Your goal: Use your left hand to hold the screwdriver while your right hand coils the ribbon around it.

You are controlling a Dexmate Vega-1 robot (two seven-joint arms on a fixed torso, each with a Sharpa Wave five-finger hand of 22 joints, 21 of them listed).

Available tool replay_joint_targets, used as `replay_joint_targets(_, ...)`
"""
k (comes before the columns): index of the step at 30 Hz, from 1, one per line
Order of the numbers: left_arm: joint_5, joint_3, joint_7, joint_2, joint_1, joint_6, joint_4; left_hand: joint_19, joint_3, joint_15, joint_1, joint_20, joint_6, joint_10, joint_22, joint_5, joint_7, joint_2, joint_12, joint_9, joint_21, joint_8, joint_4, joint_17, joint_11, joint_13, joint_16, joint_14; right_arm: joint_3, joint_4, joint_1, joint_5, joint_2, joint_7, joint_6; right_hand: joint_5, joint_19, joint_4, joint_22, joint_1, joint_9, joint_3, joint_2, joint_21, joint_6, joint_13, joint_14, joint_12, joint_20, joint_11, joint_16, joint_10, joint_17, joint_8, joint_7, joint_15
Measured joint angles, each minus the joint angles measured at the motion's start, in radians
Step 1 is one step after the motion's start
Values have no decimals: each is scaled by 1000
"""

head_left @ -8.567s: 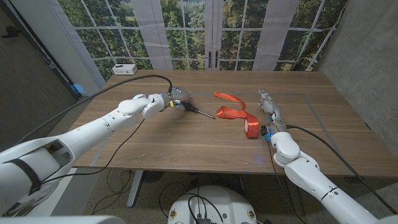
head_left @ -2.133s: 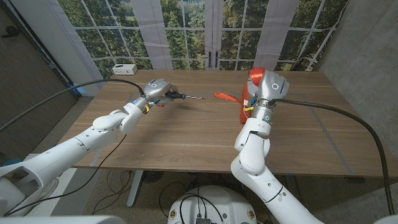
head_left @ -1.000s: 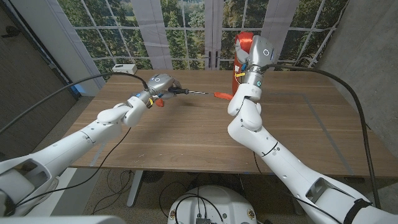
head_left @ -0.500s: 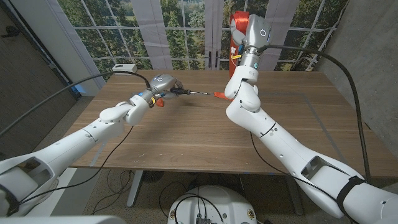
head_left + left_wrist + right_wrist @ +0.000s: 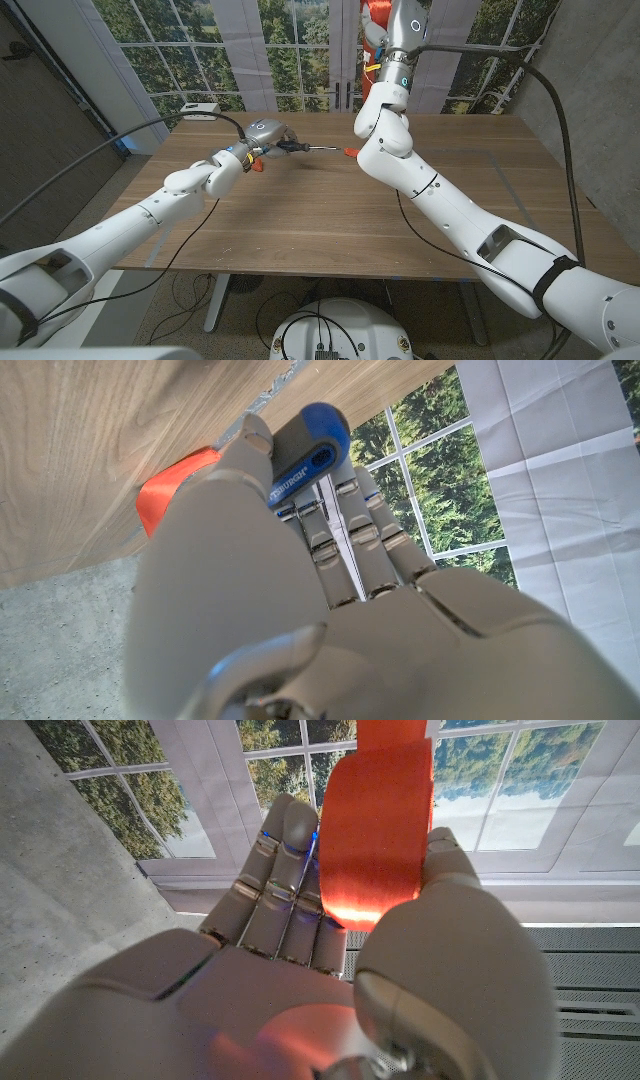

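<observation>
My left hand [image 5: 260, 133] grips the screwdriver [image 5: 300, 147] by its handle above the table's back left part, the metal shaft pointing toward picture right. In the left wrist view the blue handle [image 5: 305, 445] sticks out past my fingers [image 5: 340, 530], with a bit of orange ribbon [image 5: 170, 485] on the wood beyond. My right hand [image 5: 402, 14] is raised high over the table's far edge and holds the orange ribbon roll [image 5: 376, 14]. The ribbon's loose end [image 5: 349, 151] lies on the table near the shaft's tip. In the right wrist view the roll [image 5: 375, 830] sits between thumb and fingers [image 5: 275, 880].
A white box [image 5: 200, 109] stands at the table's back left corner. The wooden table [image 5: 330, 215] runs wide toward its front edge. Windows and white panels stand behind it.
My right hand has taken the ribbon roll off the table and kept rising with it to well above the far edge. My left hand has lifted the screwdriver slightly and holds it steady.
</observation>
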Motion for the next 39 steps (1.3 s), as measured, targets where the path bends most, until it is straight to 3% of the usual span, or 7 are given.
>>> replay_joint_targets(4,-17,0,-18,-9,-7,7,3,3,-1,0,0,3,5,4,0,0,5,0,0,-3,8,-1,-1,0,4,0,1,0,-14,16,32,3,5,0,2,0,0,0,0,0,0,0,0,5,0,0,0,0,0,0,0,0,9,0,0,0)
replay_joint_targets(10,-17,3,-18,-24,-18,7,5,6,-4,-1,4,6,12,7,0,-2,8,-4,-4,-5,16,-5,-1,17,7,1,1,10,-14,16,32,7,5,1,6,0,-4,0,-5,5,0,0,-5,13,7,0,4,0,4,2,-7,2,16,-8,4,0)
replay_joint_targets(11,-17,3,-18,-27,-21,7,6,6,-4,-1,4,6,13,7,0,-2,8,-4,-4,-5,16,-7,-1,17,7,1,1,10,-37,44,78,7,14,2,6,0,-4,0,-5,5,0,0,-5,16,7,0,4,0,4,2,-10,2,16,-8,4,0)
replay_joint_targets(12,-49,4,-67,-31,-24,29,8,6,-4,-1,4,6,14,7,0,-2,7,-4,-4,-5,16,-8,-1,17,7,1,5,10,-37,44,78,7,14,3,6,0,-4,0,-5,5,0,0,-5,16,7,0,4,0,4,2,-11,2,16,-8,4,0)
replay_joint_targets(22,-49,21,-67,-70,-60,29,41,11,-7,-3,8,0,18,18,-5,1,11,-8,-10,-5,31,-12,-1,17,7,1,9,11,-37,44,78,-2,14,10,5,0,-4,4,-13,5,0,-4,-5,31,7,0,6,0,4,0,-19,4,16,-12,4,2)
replay_joint_targets(23,-104,23,-139,-74,-64,64,45,11,-7,-3,8,0,18,18,-5,2,11,-8,-10,-5,33,-12,-1,17,7,1,9,11,-67,66,132,-4,22,10,5,0,-4,4,-14,5,0,-4,-5,32,11,0,7,0,4,0,-18,4,16,-13,4,0)
replay_joint_targets(39,-152,57,-167,-114,-118,54,116,11,-11,-3,14,1,29,18,-9,6,10,-14,-12,-4,48,-21,-2,17,7,2,8,11,-92,73,176,-26,30,16,38,0,-13,4,-23,9,1,-4,-9,55,12,0,11,0,5,-4,-26,7,36,-19,6,4)
